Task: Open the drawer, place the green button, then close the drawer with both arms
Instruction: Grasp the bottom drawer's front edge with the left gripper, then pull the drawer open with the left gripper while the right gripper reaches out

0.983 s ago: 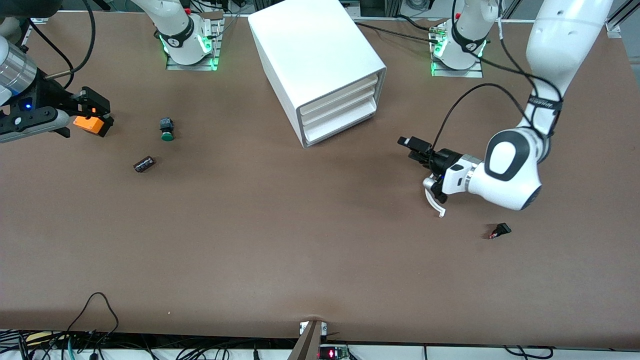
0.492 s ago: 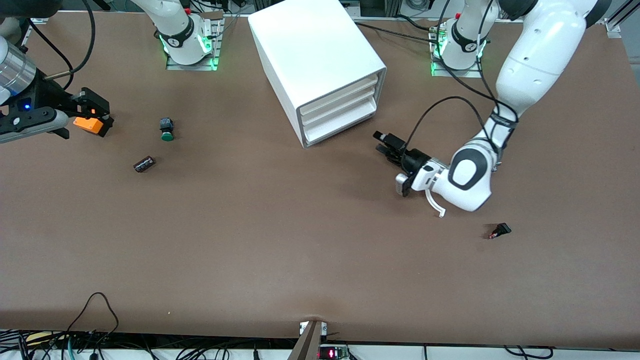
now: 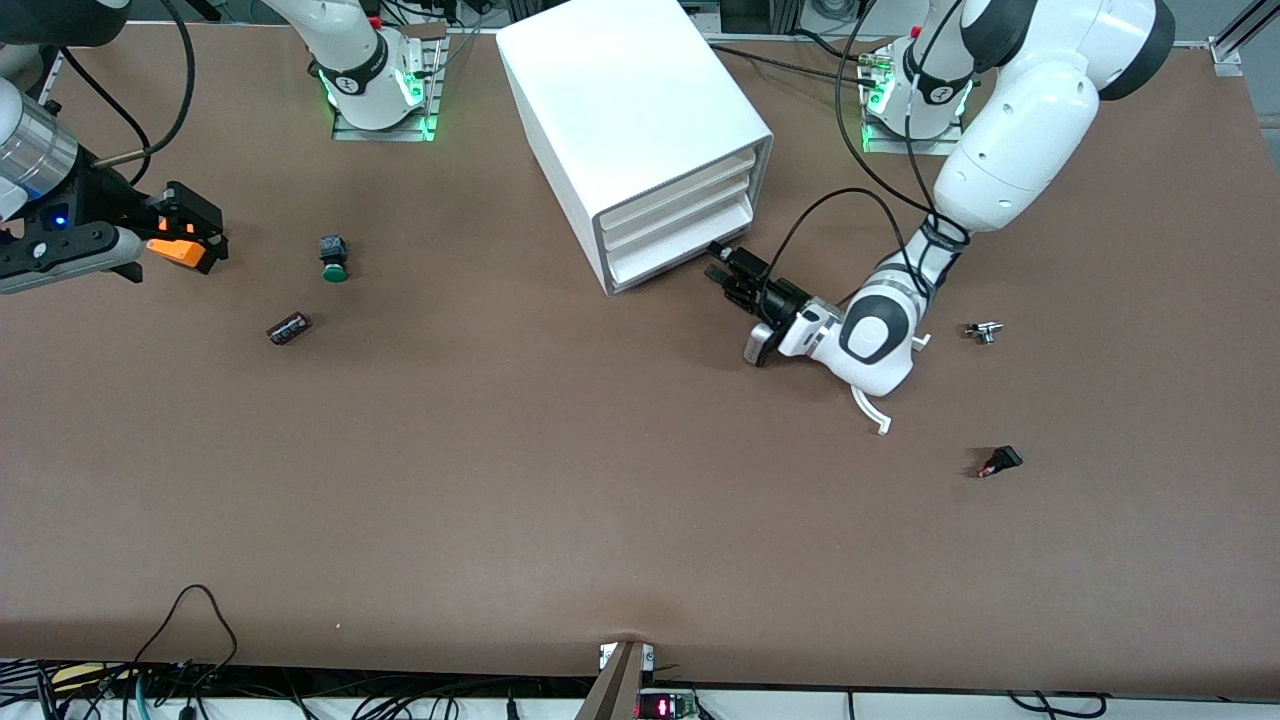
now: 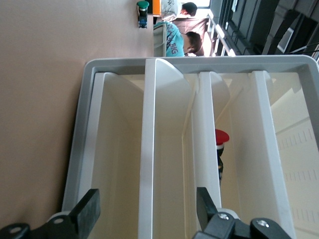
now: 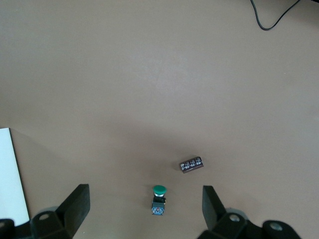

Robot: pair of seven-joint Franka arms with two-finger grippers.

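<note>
The white cabinet (image 3: 640, 120) stands at the table's middle, near the arms' bases. Its lowest drawer (image 3: 680, 252) is shut and also shows in the left wrist view (image 4: 119, 164). My left gripper (image 3: 725, 265) is open and empty, close in front of the drawer fronts, and its own view (image 4: 147, 199) shows the fingers spread across the lower drawers. The green-capped button (image 3: 333, 258) lies on the table toward the right arm's end. My right gripper (image 3: 190, 232) is open and empty, and in the right wrist view (image 5: 144, 195) the button (image 5: 158, 201) lies between the fingers, farther off.
An orange block (image 3: 170, 250) shows at the right gripper; I cannot tell if they touch. A maroon cylinder (image 3: 289, 327) lies near the button. A red-capped part (image 4: 221, 137) sits in an upper drawer. A white curved piece (image 3: 870, 410), a metal part (image 3: 983, 331) and a black-red part (image 3: 999, 461) lie near the left arm.
My left arm has swung toward the cabinet, bringing its open gripper up to the drawer fronts and uncovering the small metal part. The right gripper has barely moved.
</note>
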